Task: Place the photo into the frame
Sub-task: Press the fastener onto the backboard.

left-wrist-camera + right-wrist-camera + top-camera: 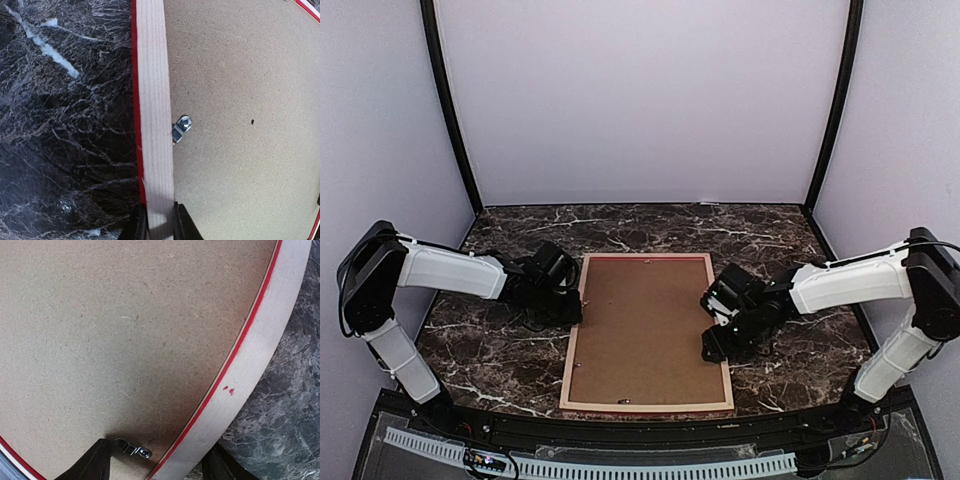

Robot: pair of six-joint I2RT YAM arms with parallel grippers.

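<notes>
The frame lies face down in the middle of the table, pale wood back up, with a thin red edge showing. A brown backing board fills it. The photo is hidden. My left gripper is at the frame's left rail; its fingers press both sides of the rail in the left wrist view. My right gripper is open and straddles the right rail. One finger is over the board and the other is outside the rail.
Small metal turn clips sit on the board by the rails. The dark marble table lies bare to the left and right of the frame. Pale walls close in the back and sides.
</notes>
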